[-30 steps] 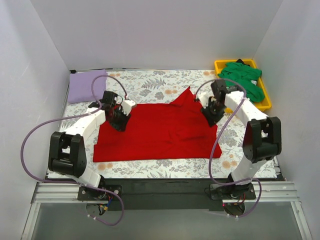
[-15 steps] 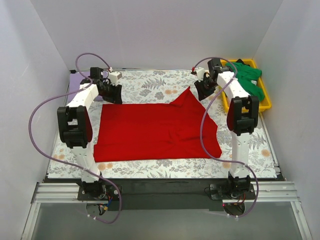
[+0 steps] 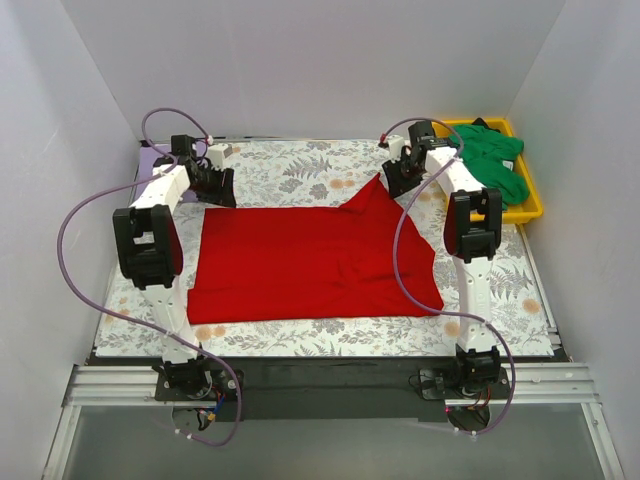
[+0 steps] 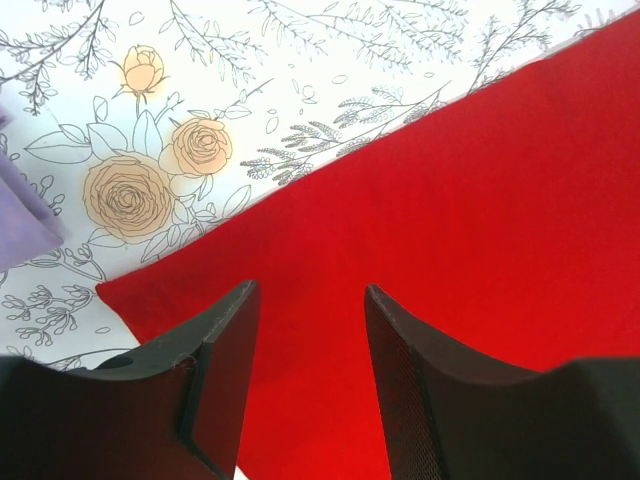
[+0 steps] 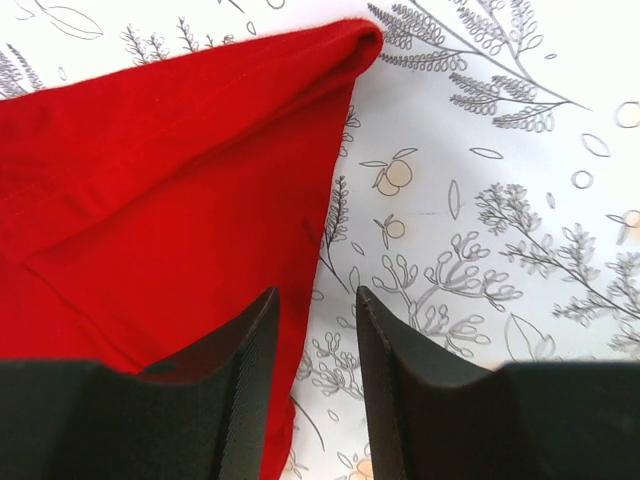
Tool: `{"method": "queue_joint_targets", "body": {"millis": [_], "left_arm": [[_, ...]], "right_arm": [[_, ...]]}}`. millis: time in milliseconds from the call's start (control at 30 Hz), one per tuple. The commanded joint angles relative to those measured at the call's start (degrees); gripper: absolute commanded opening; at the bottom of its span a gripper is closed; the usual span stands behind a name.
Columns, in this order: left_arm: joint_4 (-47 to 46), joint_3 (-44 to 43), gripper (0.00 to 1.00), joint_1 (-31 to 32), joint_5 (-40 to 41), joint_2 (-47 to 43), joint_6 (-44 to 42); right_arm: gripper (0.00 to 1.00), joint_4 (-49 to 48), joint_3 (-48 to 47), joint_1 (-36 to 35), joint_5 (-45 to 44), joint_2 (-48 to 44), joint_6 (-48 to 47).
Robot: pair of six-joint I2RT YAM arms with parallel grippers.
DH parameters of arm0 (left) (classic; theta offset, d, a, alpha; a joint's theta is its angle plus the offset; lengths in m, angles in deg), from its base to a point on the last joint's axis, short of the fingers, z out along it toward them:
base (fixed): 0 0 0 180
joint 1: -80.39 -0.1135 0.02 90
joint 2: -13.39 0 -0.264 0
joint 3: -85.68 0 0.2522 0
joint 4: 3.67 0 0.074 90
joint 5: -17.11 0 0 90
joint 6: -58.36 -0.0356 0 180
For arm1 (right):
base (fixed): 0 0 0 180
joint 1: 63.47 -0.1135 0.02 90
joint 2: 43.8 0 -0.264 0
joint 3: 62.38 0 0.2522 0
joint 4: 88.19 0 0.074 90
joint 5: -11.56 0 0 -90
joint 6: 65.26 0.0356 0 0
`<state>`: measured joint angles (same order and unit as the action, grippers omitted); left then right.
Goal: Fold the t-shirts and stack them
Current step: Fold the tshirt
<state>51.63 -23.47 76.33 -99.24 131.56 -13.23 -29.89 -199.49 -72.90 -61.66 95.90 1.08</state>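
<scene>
Two claws stand parted and empty over the far edge of the bright red cloth t-shirt [image 3: 310, 265]. The left claw [image 3: 214, 186] has its jaws roughly half apart. In the left wrist view its black fingers [image 4: 215, 385] frame red cloth just inward of the shirt's far left corner, and the cloth in the gap lies flat, pinched by neither finger. The right claw [image 3: 400, 178] is likewise released, hanging by the pointed, folded sleeve at the shirt's far right. In the right wrist view its gap straddles the sleeve's edge. Whether any fingertip touches the cloth cannot be told.

The left arm [image 3: 150, 245] rises steeply from its base at the near left, elbow high, and its forearm reaches toward the far left. The right arm [image 3: 472, 225] mirrors it on the right.

The red shirt lies spread across the middle of the table on the floral-patterned table cloth [image 3: 300, 165]. A pale lavender cloth t-shirt [image 3: 147, 160] sits at the far left, largely hidden by the left arm. A green cloth t-shirt [image 3: 490, 160] is heaped in the yellow plastic tray [image 3: 535, 207] at the far right.
</scene>
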Motion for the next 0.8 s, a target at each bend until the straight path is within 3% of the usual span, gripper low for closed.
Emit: {"method": "queue_joint_targets", "body": {"millis": [0,367,467,600,700,767], "left_arm": [[0.82,-1.90,0.45,-0.25,0.07,0.13,0.13],[1.61,-4.09,0.47,-0.78,3.31,2.41,-0.48],[2.67,-5.67,0.47,-1.13,4.37,3.82,-1.19],[4.60,-8.66,0.47,-1.92,4.55,5.40,-2.77],[6.78,-9.37,0.40,-2.10,1.93,5.41,-6.70],[7.59,-8.24,0.36,-2.01,-7.19,3.05,-9.87]], "right_arm": [[0.44,-2.17,-2.25,-0.67,1.42,0.93,1.60],[0.43,-2.43,0.48,-2.08,2.39,1.72,1.69],[0.32,-2.35,1.35,-2.17,2.65,1.37,1.51],[0.04,-2.17,3.90,-2.08,2.74,0.14,0.90],[0.01,-2.26,4.96,-1.91,3.00,-1.88,0.55],[0.01,-2.43,5.49,-1.73,3.70,-3.81,0.63]]}}
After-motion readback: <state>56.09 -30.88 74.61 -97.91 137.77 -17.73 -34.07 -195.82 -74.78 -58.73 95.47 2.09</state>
